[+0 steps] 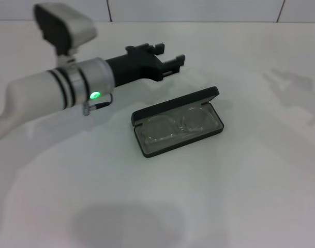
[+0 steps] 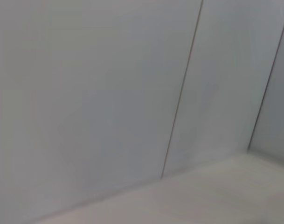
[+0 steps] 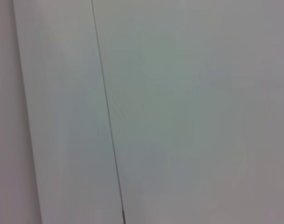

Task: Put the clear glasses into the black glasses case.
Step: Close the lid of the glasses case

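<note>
Arm coming in from the left of the head view, white and thick, a green light glowing on its wrist, and it is reaching out above the table (image 1: pixel 240 206). At its end the left gripper (image 1: pixel 167 58) is hanging in the air, black fingers (image 1: pixel 174 64) pointing away toward the far wall, spread apart with nothing between them. It is sitting up and to the left of the case (image 1: pixel 177 128), near it but not touching.

Moving right, the case is lying open on the white table, lid tilted up along the far edge, tray facing up. Inside, the glasses (image 1: pixel 173 128) are lying flat in the tray, lens and thin arms showing faintly against the lining, all of it within the case walls.

Right of the case, only bare table and soft shadows are showing. The right gripper is not appearing in any view; both wrist cameras are showing just pale wall panels with thin seams.
</note>
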Robot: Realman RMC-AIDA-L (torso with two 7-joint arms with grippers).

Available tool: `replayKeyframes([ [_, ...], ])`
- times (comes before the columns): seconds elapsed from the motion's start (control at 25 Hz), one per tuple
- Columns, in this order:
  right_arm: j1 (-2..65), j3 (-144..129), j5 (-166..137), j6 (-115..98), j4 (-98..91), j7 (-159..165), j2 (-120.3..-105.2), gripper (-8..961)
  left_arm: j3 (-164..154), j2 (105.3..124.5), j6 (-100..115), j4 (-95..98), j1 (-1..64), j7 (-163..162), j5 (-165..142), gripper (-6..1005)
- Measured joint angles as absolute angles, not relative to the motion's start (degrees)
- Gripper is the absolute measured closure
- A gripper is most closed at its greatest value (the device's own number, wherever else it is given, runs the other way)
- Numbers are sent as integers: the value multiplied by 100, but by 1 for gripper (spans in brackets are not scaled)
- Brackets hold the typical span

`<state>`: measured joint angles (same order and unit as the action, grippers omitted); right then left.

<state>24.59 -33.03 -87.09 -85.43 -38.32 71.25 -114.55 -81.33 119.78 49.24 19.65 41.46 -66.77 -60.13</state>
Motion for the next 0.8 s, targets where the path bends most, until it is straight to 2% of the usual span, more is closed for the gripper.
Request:
replayKeyframes([
  [0.28,2428,-3342,-8737,-8528,-3706,6943,-11474,692,-8880,11986,4526,2085,4326,-6916,-6043,341],
  [0.8,2558,-3574,-8760,-8527,-3689,6930,-11470,682,-8995,11998,4931,2116,3877,-6921,-6046,339],
])
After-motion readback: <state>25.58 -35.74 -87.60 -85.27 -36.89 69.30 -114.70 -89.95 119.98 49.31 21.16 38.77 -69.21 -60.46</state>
